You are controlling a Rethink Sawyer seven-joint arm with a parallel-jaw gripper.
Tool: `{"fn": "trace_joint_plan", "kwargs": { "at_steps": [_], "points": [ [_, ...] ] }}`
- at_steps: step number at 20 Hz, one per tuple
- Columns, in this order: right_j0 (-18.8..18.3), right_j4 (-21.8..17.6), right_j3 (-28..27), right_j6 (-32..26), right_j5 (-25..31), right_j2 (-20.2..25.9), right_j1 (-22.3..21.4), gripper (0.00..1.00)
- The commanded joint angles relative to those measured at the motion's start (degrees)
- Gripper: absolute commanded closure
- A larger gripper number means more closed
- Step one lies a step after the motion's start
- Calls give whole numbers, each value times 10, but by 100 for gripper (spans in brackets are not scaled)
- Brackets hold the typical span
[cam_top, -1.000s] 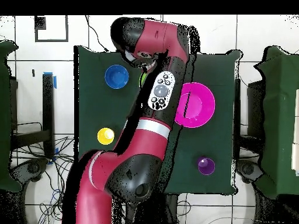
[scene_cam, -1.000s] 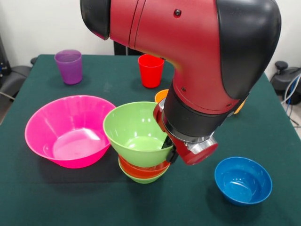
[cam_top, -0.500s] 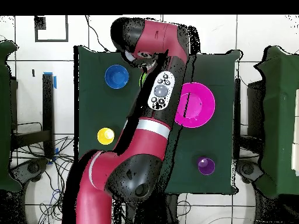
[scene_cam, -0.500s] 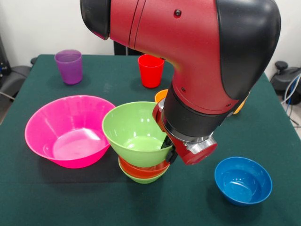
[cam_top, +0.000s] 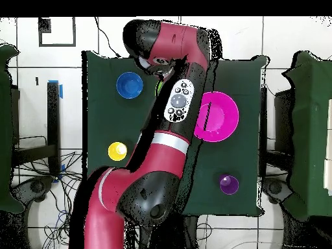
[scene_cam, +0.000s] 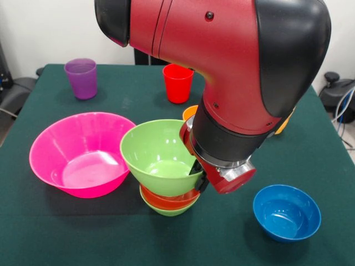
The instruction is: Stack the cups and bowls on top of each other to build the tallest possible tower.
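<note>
Your gripper [scene_cam: 195,176] sits at the right rim of the large green bowl [scene_cam: 158,155], almost wholly hidden under the arm's wrist [scene_cam: 227,166]; only a dark part shows against the bowl's wall, but it grips the bowl. That bowl is upright over the tower [scene_cam: 168,191], held just above the red-orange bowl [scene_cam: 166,199], which sits in the small green bowl [scene_cam: 169,210] on the worktop [scene_cam: 66,233]. The large green bowl looks slightly off-centre over the pile, leaning out toward the pink bowl [scene_cam: 83,152], whose rim it touches or nearly touches. The pink bowl stands upright and empty just beside the tower. Your blue bowl [scene_cam: 287,211] stands alone, apart from the tower on its other side, also upright and empty.

Toward the far edge you have the purple cup [scene_cam: 81,77] and the red cup [scene_cam: 178,82], both upright and well apart. An orange cup [scene_cam: 189,112] peeks out behind the arm, mostly hidden.

From overhead, the arm covers the tower; you can see the yellow cup [cam_top: 117,151] standing alone, well clear of the bowls.
</note>
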Motion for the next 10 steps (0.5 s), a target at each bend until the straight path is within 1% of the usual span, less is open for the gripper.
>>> {"fn": "trace_joint_plan", "kwargs": {
  "at_steps": [1, 10],
  "points": [
    [3, -21, 24, 0, 57, 36, 6, 100],
    [5, -23, 33, 1, 53, 42, 1, 100]
  ]
}}
